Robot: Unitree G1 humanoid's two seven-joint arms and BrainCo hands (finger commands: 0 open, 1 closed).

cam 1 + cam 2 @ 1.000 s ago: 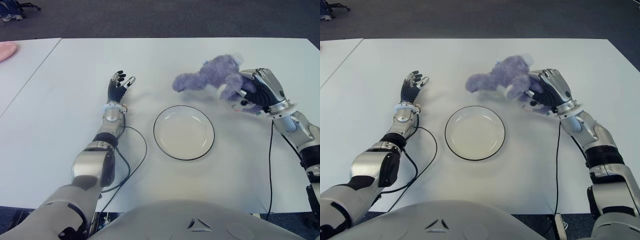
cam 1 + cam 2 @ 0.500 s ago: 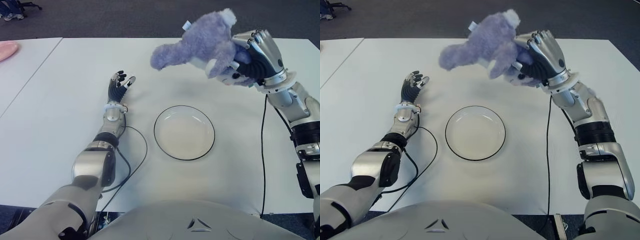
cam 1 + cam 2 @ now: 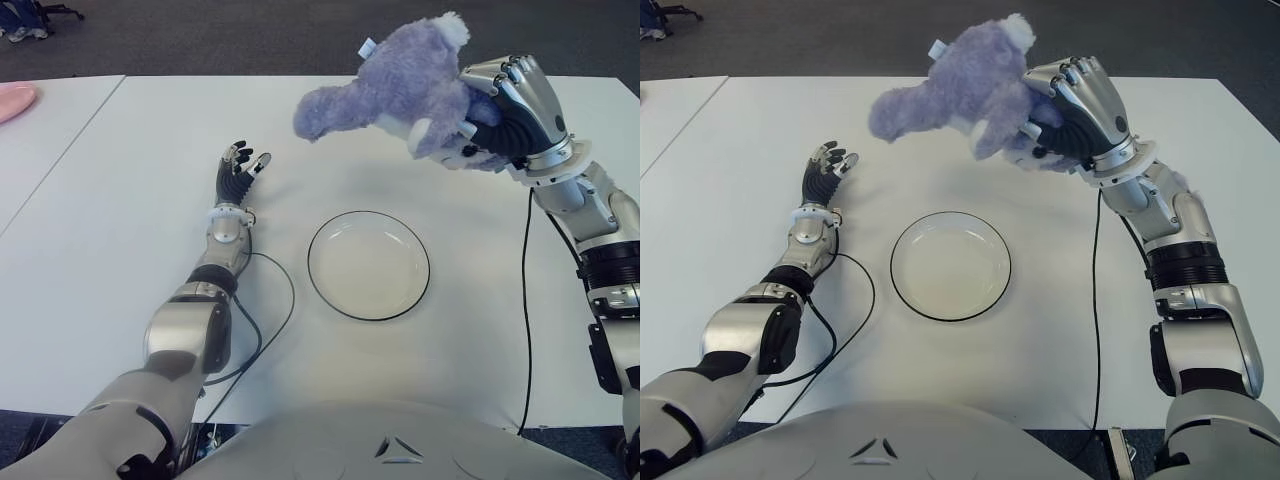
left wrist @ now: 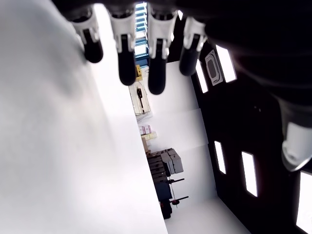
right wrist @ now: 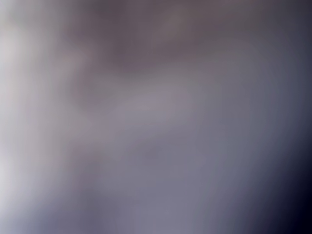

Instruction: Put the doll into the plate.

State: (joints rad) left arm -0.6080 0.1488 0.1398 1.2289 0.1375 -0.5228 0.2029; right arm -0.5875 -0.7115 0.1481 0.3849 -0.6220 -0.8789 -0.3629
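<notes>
**Right hand has the purple doll up in the air, plate sits bare below**

Right hand [image 3: 505,115] is wrapped around the doll [image 3: 385,85], fingers curled tight into the fur at one end, so it's gripping the thing for sure. The doll is a fuzzy lilac plush, and it's held clear of the desk [image 3: 120,260], stretching out from the hand toward the robot's left. One long floppy bit hangs out on that side, and a small white tag pokes up from the top. The right wrist view is just a smear of grey-purple, basically fur right up against the lens, so nothing useful from there.

Plate [image 3: 368,265] is a round white one with a dark rim, sitting flat on the desk in front of the robot's body. It's nearer to the robot than the doll is, and nothing is on it. The doll shows above the far side of it and a bit to the right, not touching.

Left hand [image 3: 238,170] shows on the desk side to the left of the plate, well apart from it, arm stretched forward. Fingers are straight and spread, holding nothing; the left wrist view shows the dark fingertips [image 4: 124,53] all extended alongside the white surface. A thin black cable [image 3: 270,320] loops on the desk between the left forearm and the plate.

Off at the far left edge, on a neighbouring table, a pink thing [image 3: 14,100] peeks in.
</notes>
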